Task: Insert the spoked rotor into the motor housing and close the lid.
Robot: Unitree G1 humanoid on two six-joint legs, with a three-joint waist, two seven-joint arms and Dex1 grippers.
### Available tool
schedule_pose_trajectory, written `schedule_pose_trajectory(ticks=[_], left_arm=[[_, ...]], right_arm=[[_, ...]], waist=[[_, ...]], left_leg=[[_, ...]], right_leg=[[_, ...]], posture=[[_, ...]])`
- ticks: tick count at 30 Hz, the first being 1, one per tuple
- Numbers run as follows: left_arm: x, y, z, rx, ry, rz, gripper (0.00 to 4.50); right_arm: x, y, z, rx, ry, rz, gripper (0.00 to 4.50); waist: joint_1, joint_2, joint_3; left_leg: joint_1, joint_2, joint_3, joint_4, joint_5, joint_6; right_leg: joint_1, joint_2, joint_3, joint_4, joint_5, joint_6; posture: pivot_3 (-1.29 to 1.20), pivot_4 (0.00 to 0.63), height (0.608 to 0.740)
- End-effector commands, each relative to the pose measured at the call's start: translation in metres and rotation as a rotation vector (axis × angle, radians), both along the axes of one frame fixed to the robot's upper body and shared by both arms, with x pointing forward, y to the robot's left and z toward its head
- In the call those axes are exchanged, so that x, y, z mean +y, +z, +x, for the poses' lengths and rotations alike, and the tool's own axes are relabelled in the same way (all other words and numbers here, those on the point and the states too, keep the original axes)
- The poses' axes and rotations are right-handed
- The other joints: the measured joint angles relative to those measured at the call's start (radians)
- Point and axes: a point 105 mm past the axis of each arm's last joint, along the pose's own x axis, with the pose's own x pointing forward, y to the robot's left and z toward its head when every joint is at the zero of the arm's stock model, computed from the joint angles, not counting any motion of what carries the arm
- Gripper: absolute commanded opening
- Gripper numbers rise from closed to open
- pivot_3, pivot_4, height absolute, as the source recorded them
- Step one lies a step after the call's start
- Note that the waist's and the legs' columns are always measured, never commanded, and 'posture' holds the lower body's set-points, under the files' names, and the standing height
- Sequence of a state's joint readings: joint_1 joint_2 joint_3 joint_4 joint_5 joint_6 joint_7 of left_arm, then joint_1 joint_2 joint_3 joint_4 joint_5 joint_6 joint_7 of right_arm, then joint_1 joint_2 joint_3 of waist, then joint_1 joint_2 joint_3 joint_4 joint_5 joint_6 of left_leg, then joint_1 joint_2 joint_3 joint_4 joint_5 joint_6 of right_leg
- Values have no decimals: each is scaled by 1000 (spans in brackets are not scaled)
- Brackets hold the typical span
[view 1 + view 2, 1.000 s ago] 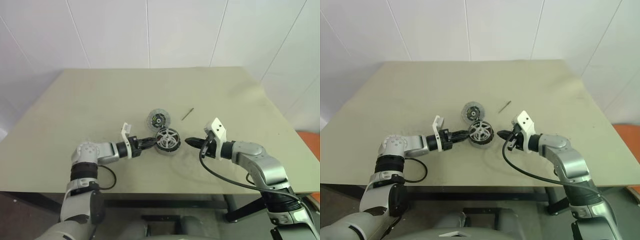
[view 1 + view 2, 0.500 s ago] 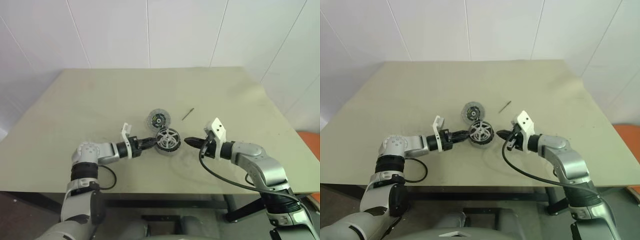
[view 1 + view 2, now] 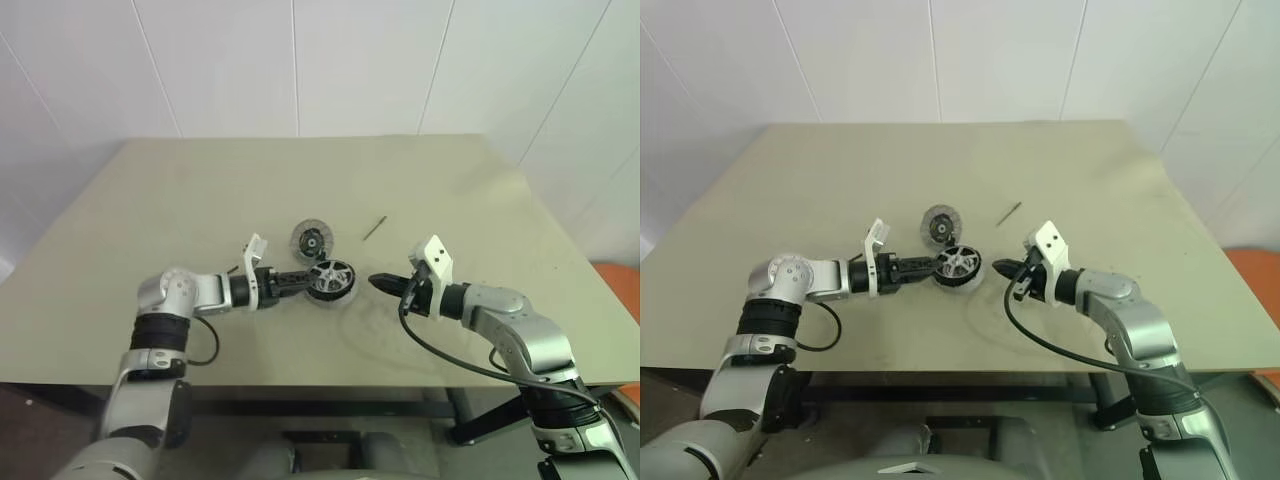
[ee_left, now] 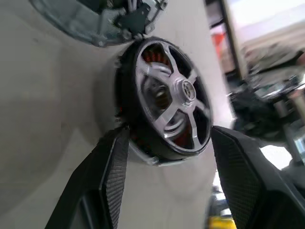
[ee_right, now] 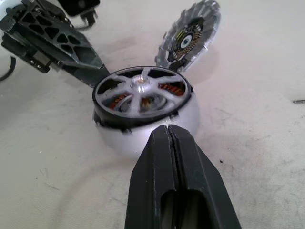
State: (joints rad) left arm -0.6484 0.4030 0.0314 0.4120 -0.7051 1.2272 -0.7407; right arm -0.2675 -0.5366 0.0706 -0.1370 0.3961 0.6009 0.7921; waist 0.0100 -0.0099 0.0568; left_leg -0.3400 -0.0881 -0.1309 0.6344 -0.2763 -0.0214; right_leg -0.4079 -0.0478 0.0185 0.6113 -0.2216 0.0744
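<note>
- Your desk (image 3: 200,190) is a wide beige top, and the whole job sits near its front middle, between the two arms.
- Your left end effector (image 4: 167,157) reaches in from the 9 o'clock side of the housing. Its fingers (image 4: 112,171) are spread apart, one to each side of the housing's rim. In the left wrist view one pad lies right against the dark rim, and the other stands a little clear of it. You cannot call this a firm pinch from these views.
- Your right end effector (image 5: 170,138) comes in from the 3 o'clock side with its two black fingers pressed together and nothing between them. The tip sits just beside the housing's pale outer wall; you cannot tell whether it actually touches.
- The motor housing (image 5: 147,131) rests on the desk between the two end effectors, lying flat, with its reddish-brown copper windings showing through the gaps.
- The spoked rotor (image 5: 140,90) already sits inside the housing, its silver spokes and hub facing up and towards your right end effector.
- The lid (image 3: 313,241) lies on the desk at about 11 o'clock from the housing, just beside it and uncovered, so the housing is not yet closed.
- A thin dark pin (image 3: 374,228) lies on the desk at about 1 o'clock from the housing, well apart from everything else.
</note>
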Motion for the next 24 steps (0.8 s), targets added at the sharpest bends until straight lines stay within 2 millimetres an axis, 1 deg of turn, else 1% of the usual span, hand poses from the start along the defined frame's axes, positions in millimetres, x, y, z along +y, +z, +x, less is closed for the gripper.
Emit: schedule_pose_trajectory(ticks=[1, 4, 6, 8, 9, 10, 11, 13, 15, 17, 19, 20, 21, 24], left_arm=[[-1, 41, 14, -215, -84, 69, 2898], [4, 77, 26, -364, -112, 86, 2898], [6, 92, 30, -438, -124, 94, 2898], [8, 110, 40, -614, -95, 103, 2898], [6, 116, 42, -700, -88, 91, 2898], [2, 119, 39, -756, -105, 43, 2898], [-2, 110, 33, -781, -133, 26, 2715], [-10, 86, 17, -813, -215, 37, 2255], [-17, 73, 5, -842, -245, 1, 1621], [-25, 68, 2, -869, -207, -47, 915], [-34, 54, 1, -910, -184, -36, 223], [-39, 49, 1, -924, -183, -33, 26], [-43, 45, 0, -935, -178, -39, 26], [-53, 43, 3, -972, -157, -56, 26]], right_arm=[[4, 15, 2, -58, 13, 22, 0], [4, 14, 3, -58, 14, 21, 0], [5, 15, 4, -58, 12, 22, 0], [5, 15, 5, -59, 3, 27, 0], [5, 15, 5, -57, 0, 29, 0], [6, 15, 5, -54, -1, 32, 0], [7, 14, 5, -52, -1, 33, 0], [8, 13, 4, -47, 1, 33, 0], [8, 13, 4, -46, 1, 34, 0], [8, 14, 4, -48, 0, 34, 0], [8, 15, 6, -54, -5, 33, 0], [9, 15, 7, -56, -4, 35, 0], [10, 16, 7, -56, -2, 37, 0], [11, 17, 6, -55, 4, 39, 0]], waist=[[2, 0, 0], [4, 0, 0], [2, 0, 0], [1, 0, 0], [2, 0, 0], [3, 0, 0], [2, 0, 0], [1, 1, 0], [1, 1, 0], [5, -1, 1], [15, -1, 1], [20, -1, 1], [26, -1, 1], [30, -1, 1]], left_leg=[[0, 0, 0, 0, 0, 0], [-1, 0, 0, 0, 0, 1], [-2, -1, 0, -1, 0, 1], [-1, -1, 0, -2, 0, 1], [-1, 0, 0, -3, 0, 1], [-1, 0, 0, -3, 0, 1], [-1, 0, 0, -3, 0, 1], [-1, 0, 0, -4, 0, 1], [-1, 0, 1, -5, 0, 1], [-2, 0, 1, -3, 0, 1], [-3, 0, 0, -1, 1, 1], [-3, 0, 1, 1, 1, 1], [-3, 0, 1, 2, 0, 1], [-2, 0, 2, 4, 0, 1]], right_leg=[[0, 0, 0, 0, 0, 0], [0, -1, 0, -1, 0, 0], [-1, -1, 0, -2, 0, 0], [-1, -1, 0, -3, 0, 0], [-1, -1, 0, -3, 0, 0], [-1, -1, 0, -3, 0, 0], [-1, -1, 0, -3, 0, 0], [-1, -1, 1, -3, 0, 0], [-2, -1, 2, -3, 0, 0], [-2, -1, 2, -3, 2, -3], [-2, -1, 1, -3, 2, -2], [-1, -1, 1, -3, 1, -1], [0, -1, 1, -3, 0, 0], [2, 0, 1, -3, 0, -1]], posture=[[0, 0, 740], [0, 0, 740], [0, 0, 740], [0, 0, 740], [0, 0, 740], [0, 0, 740], [0, 0, 740], [0, 0, 740], [0, 0, 740], [0, 0, 740], [0, 0, 740], [0, 0, 740], [0, 0, 740], [0, 0, 740]])
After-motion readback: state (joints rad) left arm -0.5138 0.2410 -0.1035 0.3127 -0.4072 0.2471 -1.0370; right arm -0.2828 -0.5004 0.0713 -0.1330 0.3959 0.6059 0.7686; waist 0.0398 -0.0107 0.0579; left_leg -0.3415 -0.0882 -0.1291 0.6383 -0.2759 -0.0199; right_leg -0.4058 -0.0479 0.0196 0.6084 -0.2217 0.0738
